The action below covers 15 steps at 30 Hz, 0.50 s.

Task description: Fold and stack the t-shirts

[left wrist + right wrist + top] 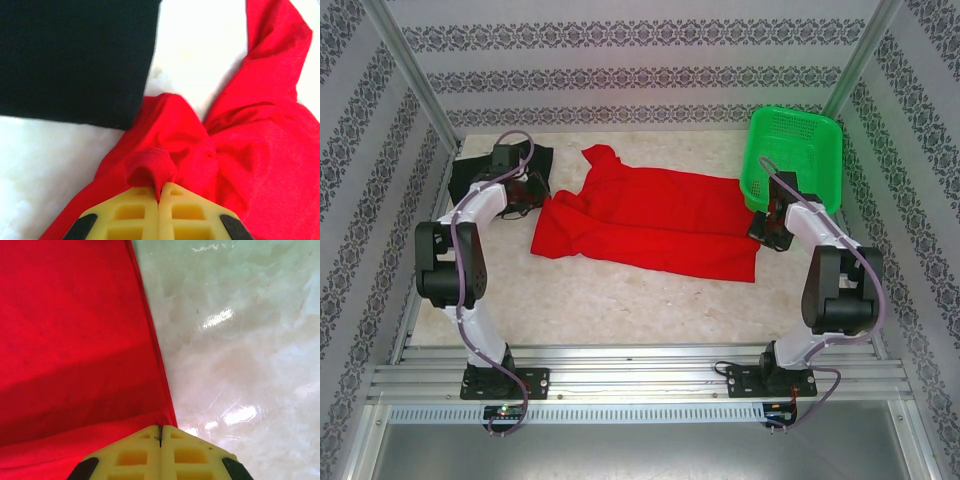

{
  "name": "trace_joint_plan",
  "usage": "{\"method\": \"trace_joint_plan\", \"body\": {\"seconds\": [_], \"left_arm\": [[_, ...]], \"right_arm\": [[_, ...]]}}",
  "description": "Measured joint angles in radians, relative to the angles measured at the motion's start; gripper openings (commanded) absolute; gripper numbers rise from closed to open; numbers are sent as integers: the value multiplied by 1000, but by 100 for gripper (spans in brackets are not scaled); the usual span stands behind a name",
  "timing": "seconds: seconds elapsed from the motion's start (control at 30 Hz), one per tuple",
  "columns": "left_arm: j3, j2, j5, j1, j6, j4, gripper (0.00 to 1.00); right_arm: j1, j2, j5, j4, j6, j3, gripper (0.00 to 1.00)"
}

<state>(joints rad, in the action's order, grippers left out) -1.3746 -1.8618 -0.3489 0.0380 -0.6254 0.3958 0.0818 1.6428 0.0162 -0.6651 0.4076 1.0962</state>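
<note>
Since the red shirt (650, 225) lies rumpled across the table's (620, 310) far half, between the black shirt (468, 168) in the far-left corner and the basket (760, 165) in the far-right one, the top view suggests drawing its two ends evenly apart to flatten it before folding. From the left wrist, the left gripper (159, 192) has its jaws pressed together on a bunched red fold, with the black shirt just beyond, best left undisturbed. From the right wrist, the right gripper (160, 432) pinches the red shirt's edge between tight jaws, bare table alongside.
</note>
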Motion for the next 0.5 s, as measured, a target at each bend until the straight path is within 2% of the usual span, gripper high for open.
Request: {"method": "trace_joint_plan", "body": {"seconds": [0.5], "left_arm": [[-135,-103,-2,-31,20,19,0]], "right_arm": [[1,107,-31,-5,-40,64,0]]}}
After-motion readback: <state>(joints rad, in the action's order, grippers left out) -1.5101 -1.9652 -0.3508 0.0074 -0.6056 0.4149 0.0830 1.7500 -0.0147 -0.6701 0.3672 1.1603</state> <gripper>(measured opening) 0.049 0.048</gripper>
